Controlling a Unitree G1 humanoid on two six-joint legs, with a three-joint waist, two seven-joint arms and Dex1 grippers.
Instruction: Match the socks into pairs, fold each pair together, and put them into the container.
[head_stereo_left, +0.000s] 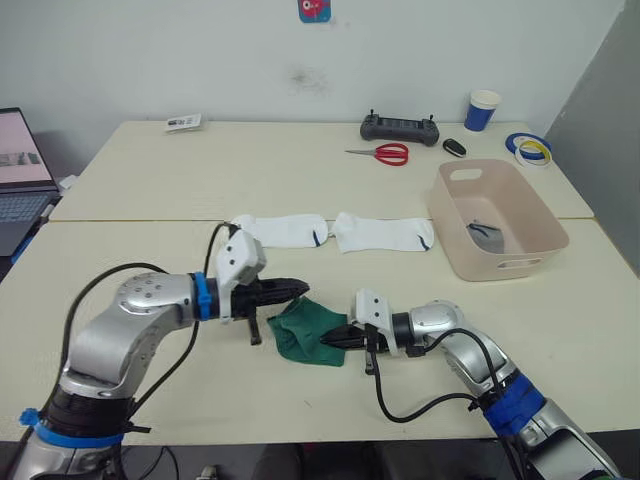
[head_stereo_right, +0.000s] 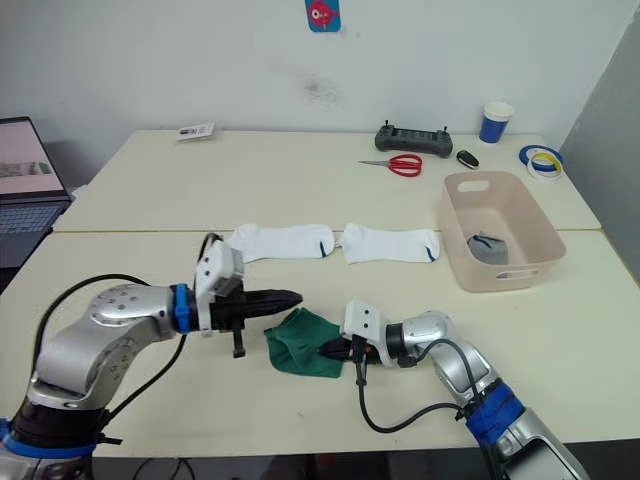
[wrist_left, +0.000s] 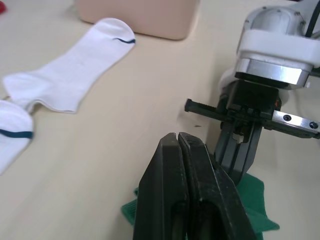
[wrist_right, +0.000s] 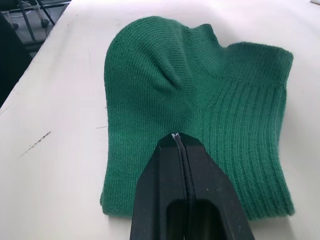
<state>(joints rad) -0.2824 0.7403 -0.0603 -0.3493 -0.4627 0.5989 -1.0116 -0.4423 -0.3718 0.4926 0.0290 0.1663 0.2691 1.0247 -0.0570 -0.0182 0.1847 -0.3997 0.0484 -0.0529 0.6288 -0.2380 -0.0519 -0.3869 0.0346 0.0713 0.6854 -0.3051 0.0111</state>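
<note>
A green sock (head_stereo_left: 303, 335) lies folded on the near table between my two grippers. My right gripper (wrist_right: 176, 136) is shut with its tips over the sock, no fabric pinched between them; it reaches in from the right (head_stereo_left: 338, 340). My left gripper (head_stereo_left: 303, 288) is shut and empty, hovering over the sock's far edge. Two white socks (head_stereo_left: 285, 230) (head_stereo_left: 385, 233) lie flat side by side behind it. The pink container (head_stereo_left: 470, 265) stands at the right with a grey sock (head_stereo_left: 487, 236) inside.
At the back of the table lie red scissors (head_stereo_left: 381, 153), a black controller (head_stereo_left: 400, 128), a small black object (head_stereo_left: 454, 147), a blue cup (head_stereo_left: 482, 110) and tape rolls (head_stereo_left: 531, 148). A laptop (head_stereo_left: 20, 175) stands at the far left.
</note>
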